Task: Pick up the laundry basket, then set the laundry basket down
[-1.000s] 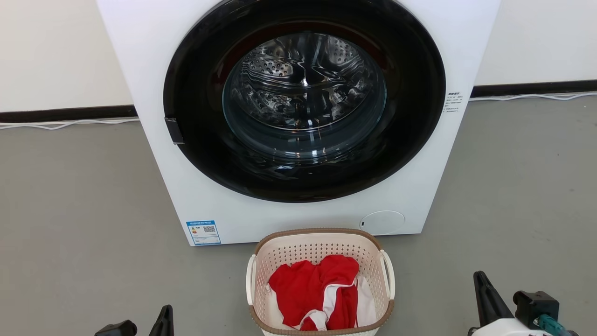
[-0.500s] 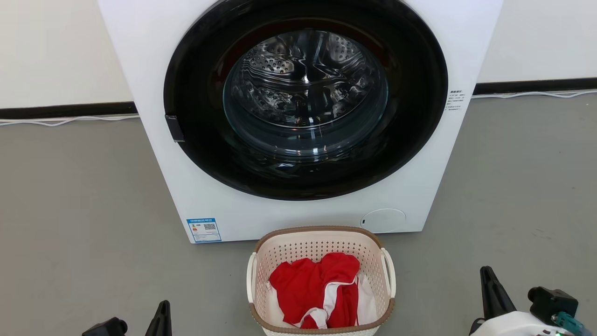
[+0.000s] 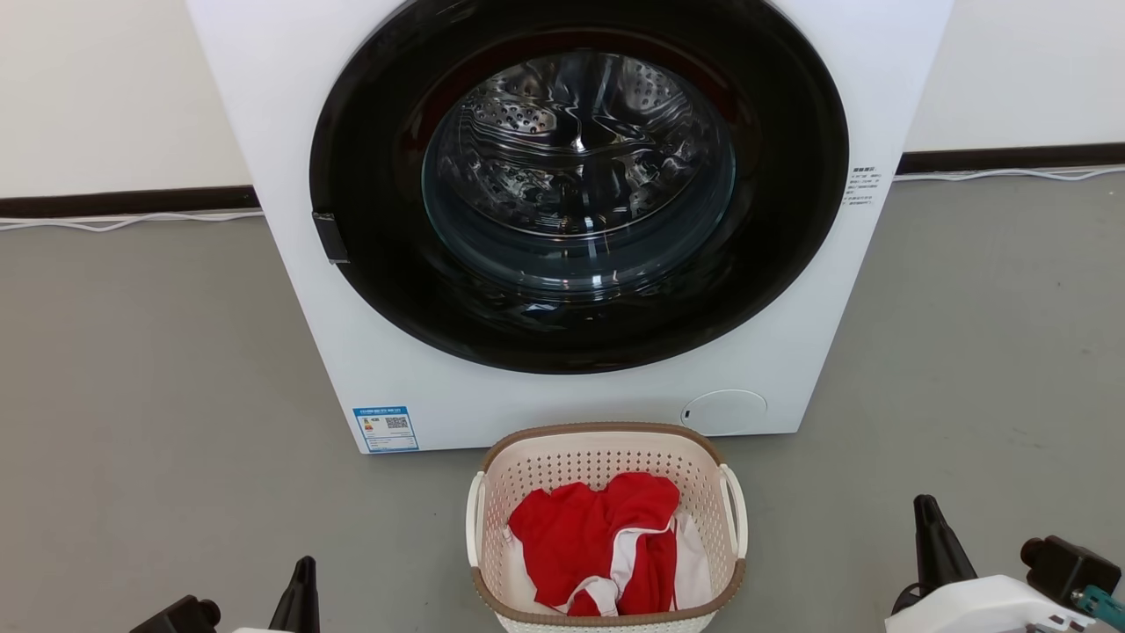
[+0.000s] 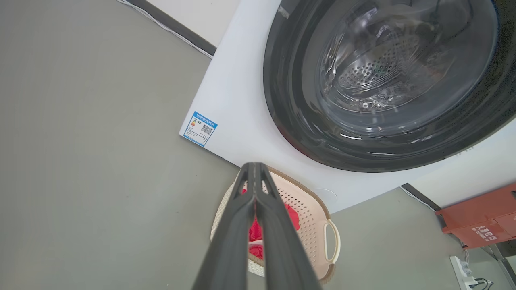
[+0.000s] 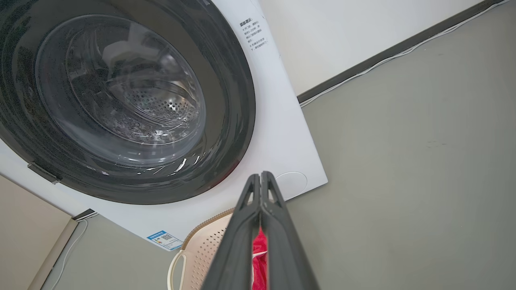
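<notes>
Before the washer [image 3: 290, 132], the left gripper [image 4: 253, 167] and the right gripper [image 5: 261, 175] are held with fingers pressed together, empty. The laundry basket [image 3: 598, 462] is stood on the floor [image 3: 132, 396] just before the washer, a red garment [image 3: 589, 536] inside (probably handy for loading). This fits before lifting or after setting down. On the washer's lower left corner a blue label [image 3: 385, 427] with a QR code is seen; the print of its side sticker [image 3: 863, 187] cannot be read.

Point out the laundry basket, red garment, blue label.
laundry basket [image 3: 606, 428]: head view, far brown rim.
red garment [image 3: 571, 536]: head view, middle of cloth.
blue label [image 3: 386, 429]: head view, sticker's centre.
</notes>
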Robot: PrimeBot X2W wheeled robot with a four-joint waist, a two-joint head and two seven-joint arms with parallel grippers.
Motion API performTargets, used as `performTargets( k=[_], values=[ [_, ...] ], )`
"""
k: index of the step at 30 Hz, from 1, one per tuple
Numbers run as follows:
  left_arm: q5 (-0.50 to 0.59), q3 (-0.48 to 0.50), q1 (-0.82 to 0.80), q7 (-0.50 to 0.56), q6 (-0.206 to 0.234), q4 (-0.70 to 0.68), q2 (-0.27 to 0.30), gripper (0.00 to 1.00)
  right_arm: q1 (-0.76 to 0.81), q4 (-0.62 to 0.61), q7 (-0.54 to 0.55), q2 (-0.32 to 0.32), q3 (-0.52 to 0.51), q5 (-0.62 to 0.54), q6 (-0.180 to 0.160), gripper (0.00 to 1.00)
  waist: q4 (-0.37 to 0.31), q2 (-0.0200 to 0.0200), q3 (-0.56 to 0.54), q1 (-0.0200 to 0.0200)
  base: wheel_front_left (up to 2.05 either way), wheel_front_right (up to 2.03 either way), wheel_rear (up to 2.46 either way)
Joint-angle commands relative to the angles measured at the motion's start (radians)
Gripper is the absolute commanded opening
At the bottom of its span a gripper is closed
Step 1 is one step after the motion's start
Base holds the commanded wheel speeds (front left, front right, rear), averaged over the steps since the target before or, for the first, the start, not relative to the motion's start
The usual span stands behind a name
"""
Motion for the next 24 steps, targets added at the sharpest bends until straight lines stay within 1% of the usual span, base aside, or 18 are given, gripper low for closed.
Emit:
performTargets(
  k=[1, 24],
  values=[
    [-0.028, 0.013, -0.054, 0.003, -0.009, -0.034, 0.011, 0.0, -0.04, -0.035, 0.007, -0.008, 0.011, 0.034, 0.002, 0.0, 0.0, -0.0001, 0.001, -0.0001, 0.0, 0.0, 0.0],
    [-0.29, 0.025, -0.07, 0.074, -0.018, -0.089, 0.011, 0.0, -0.046, -0.086, 0.076, -0.009, 0.017, 0.349, 0.004, 0.0, 0.006, -0.0001, 0.011, -0.0001, 0.0, 0.0, 0.0]
  ],
)
